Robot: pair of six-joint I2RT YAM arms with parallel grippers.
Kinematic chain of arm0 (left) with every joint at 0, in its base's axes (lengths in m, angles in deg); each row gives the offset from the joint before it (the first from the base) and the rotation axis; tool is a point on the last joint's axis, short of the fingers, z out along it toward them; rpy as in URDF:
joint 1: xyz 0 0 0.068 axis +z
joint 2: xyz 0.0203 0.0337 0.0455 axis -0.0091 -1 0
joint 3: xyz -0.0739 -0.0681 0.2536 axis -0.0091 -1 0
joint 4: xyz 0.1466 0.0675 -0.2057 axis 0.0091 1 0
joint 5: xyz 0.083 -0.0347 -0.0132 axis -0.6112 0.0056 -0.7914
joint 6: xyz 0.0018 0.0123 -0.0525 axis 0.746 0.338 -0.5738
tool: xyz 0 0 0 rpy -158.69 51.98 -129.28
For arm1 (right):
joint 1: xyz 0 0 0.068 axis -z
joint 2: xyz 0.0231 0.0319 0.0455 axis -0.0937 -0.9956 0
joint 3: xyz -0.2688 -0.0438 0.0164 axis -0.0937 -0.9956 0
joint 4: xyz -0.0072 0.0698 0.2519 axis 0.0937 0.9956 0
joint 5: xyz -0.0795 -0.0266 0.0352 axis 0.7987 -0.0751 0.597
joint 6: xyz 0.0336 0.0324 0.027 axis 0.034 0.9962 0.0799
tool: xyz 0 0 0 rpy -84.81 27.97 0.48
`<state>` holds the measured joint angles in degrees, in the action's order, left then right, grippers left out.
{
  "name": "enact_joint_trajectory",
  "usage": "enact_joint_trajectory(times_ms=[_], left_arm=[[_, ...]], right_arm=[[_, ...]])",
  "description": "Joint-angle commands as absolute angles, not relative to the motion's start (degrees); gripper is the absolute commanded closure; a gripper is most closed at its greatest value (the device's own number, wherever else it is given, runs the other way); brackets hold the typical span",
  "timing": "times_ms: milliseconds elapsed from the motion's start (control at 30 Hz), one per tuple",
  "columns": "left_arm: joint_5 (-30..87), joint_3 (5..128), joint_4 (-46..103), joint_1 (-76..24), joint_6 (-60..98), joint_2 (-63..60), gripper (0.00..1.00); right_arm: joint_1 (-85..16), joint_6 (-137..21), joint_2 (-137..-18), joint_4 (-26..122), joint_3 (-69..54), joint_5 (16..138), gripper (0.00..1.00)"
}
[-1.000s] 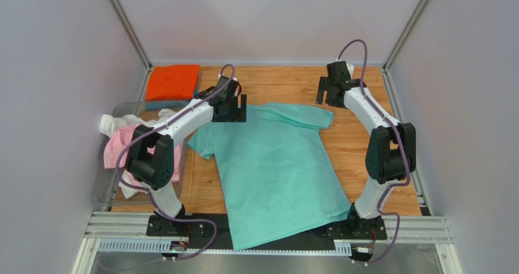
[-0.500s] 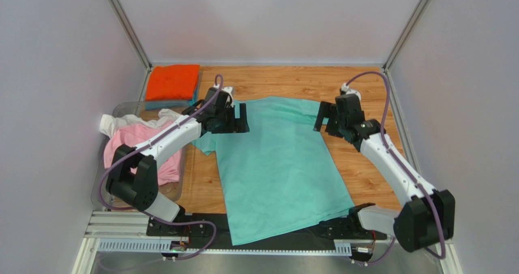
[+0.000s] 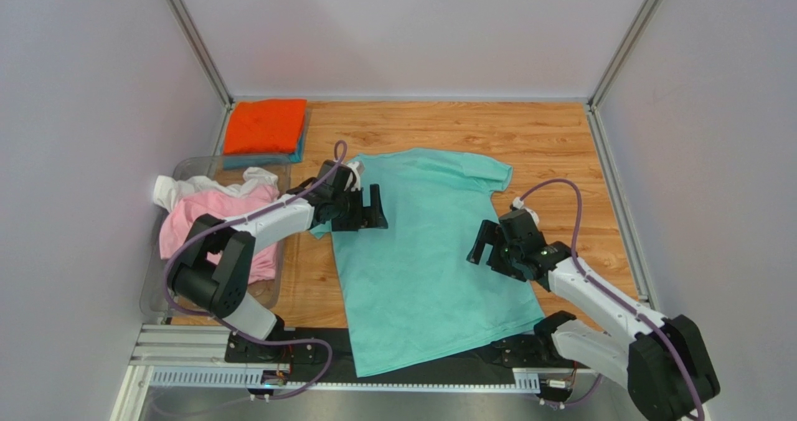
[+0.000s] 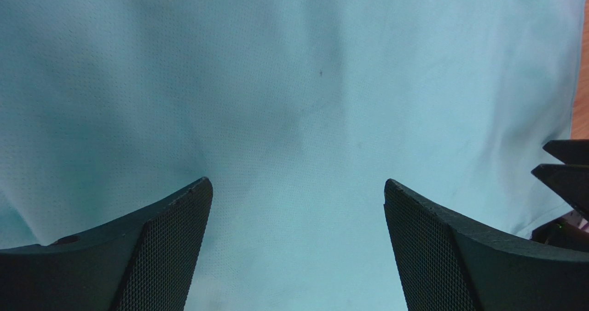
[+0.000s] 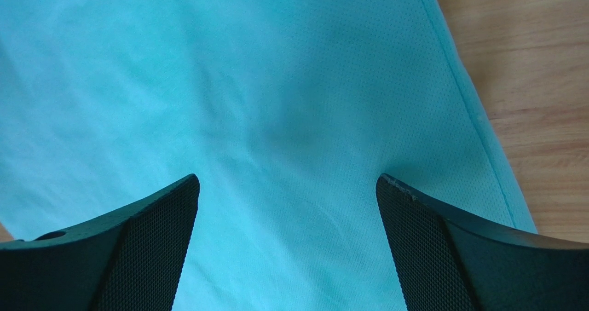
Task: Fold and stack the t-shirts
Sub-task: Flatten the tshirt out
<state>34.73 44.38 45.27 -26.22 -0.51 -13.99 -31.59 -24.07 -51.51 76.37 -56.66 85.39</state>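
Observation:
A mint-green t-shirt [image 3: 421, 253] lies spread flat on the wooden table, collar at the far end, hem reaching over the near edge. My left gripper [image 3: 363, 208] hovers open over its left chest, beside the left sleeve. In the left wrist view the left gripper [image 4: 296, 181] has only the green cloth [image 4: 290, 83] under its spread jaws. My right gripper [image 3: 484, 243] stands open over the shirt's right side. In the right wrist view the right gripper [image 5: 287, 178] looks down on the shirt [image 5: 242, 83] close to its side edge. Neither holds anything.
A folded orange t-shirt [image 3: 266, 126] lies on a teal-blue one [image 3: 301, 148] at the far left corner. A clear bin [image 3: 154, 290] at the left holds a crumpled pink t-shirt [image 3: 192, 220] and a white one [image 3: 168, 192]. Bare wood [image 5: 539, 83] lies right of the shirt.
Both arms drew back toward the near edge. The right gripper came down from beyond the right sleeve to the shirt's right side. The left gripper shifted from the collar onto the left chest.

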Motion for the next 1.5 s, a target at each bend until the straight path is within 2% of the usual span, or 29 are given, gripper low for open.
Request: enact_joint_trajectory(times_ms=[0,200,333,667,800,933,1067,1233,1333,1467], left_arm=[[37.7,42.8,41.3,-26.3,-2.4,-16.0,0.0],[42.4,38.7,37.9,-26.4,-3.9,-18.2,0.0],[46.6,34.1,28.3,-28.4,-9.5,-17.9,0.0],[39.4,23.2,13.6,-44.2,-26.3,-18.2,0.0],[35.6,23.4,10.9,-52.7,-33.0,-19.1,0.0],[34.0,27.8,7.7,-56.8,-34.6,-20.0,0.0],[32.7,33.5,11.0,-58.5,-32.0,-19.4,0.0],[25.4,38.5,23.8,-58.5,-24.2,-12.4,0.0],[15.4,42.3,34.6,-58.3,-18.6,-5.0,0.0],[10.7,47.4,45.2,-52.4,-11.2,-2.3,0.0]], right_arm=[[-31.7,-20.7,-57.2,71.0,-55.5,90.9,0.0],[-26.8,-22.8,-70.6,71.4,-49.0,94.4,0.0],[-22.0,-26.1,-80.2,71.5,-42.7,94.0,0.0],[-18.2,-35.2,-105.8,78.1,-11.6,92.3,0.0],[-18.3,-36.8,-115.6,79.8,0.8,90.4,0.0],[-18.3,-39.0,-124.1,83.5,14.9,88.9,0.0],[-18.5,-41.8,-123.5,87.4,21.1,88.7,0.0],[-18.6,-45.8,-111.4,91.9,19.3,93.4,0.0],[-18.6,-45.4,-101.0,90.4,10.8,97.4,0.0],[-18.6,-40.7,-87.0,86.6,-6.0,99.4,0.0]])
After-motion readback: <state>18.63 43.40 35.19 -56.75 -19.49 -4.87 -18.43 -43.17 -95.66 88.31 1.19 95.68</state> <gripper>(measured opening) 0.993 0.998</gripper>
